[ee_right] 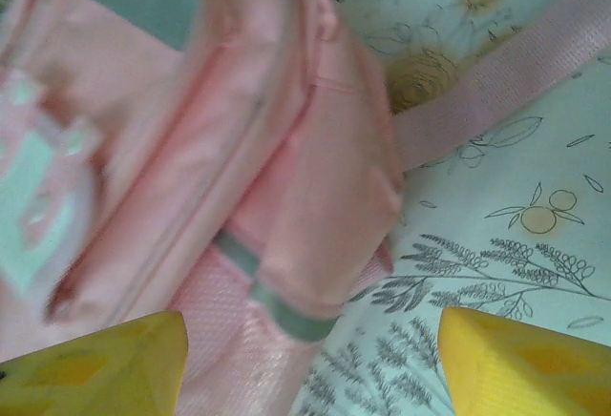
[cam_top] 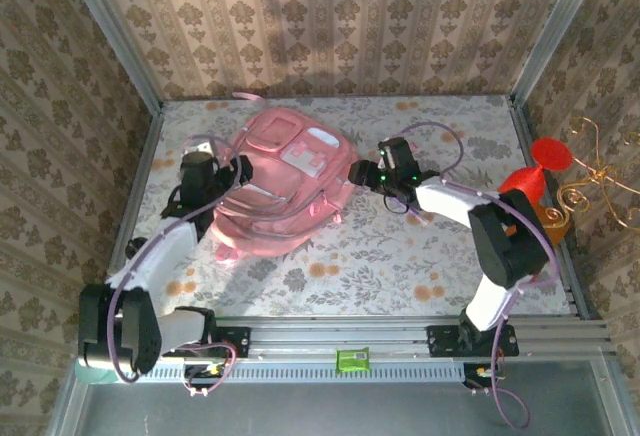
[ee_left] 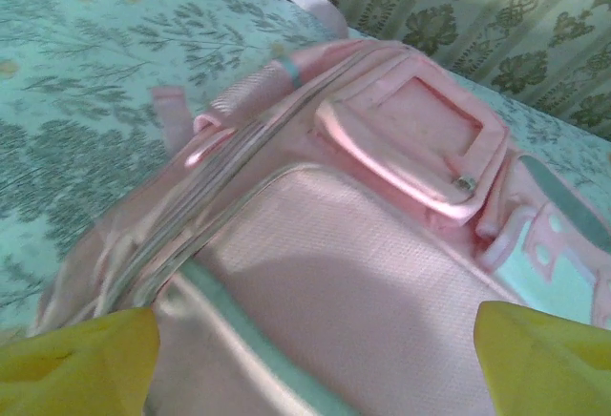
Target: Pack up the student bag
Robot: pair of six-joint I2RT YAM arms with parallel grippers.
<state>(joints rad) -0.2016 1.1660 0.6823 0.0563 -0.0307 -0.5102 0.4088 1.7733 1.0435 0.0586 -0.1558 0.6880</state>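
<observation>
- Two grippers flank the student bag [cam_top: 290, 196], which lies front-up on the floral table [cam_top: 420, 256].
- Left gripper [cam_top: 228, 171]: over the bag's left edge, jaws spread wide, gripping nothing.
- Right gripper [cam_top: 368, 171]: at the bag's right side, jaws spread, holding nothing.

I count 1 student bag [cam_top: 285, 186] on 1 flowered table [cam_top: 420, 256]. 2 arms, left arm [cam_top: 165, 246] and right arm [cam_top: 500, 241], carry 1 gripper each, left gripper [ee_left: 305, 368] and right gripper [ee_right: 310, 364], with 2 yellow fingers [ee_left: 76, 364] apiece. Past the right edge: 1 red hourglass-shaped object [cam_top: 545, 161], 1 gold wire ornament [cam_top: 600, 186]. On the front rail [cam_top: 300, 336], 1 green tag [cam_top: 353, 360].
</observation>
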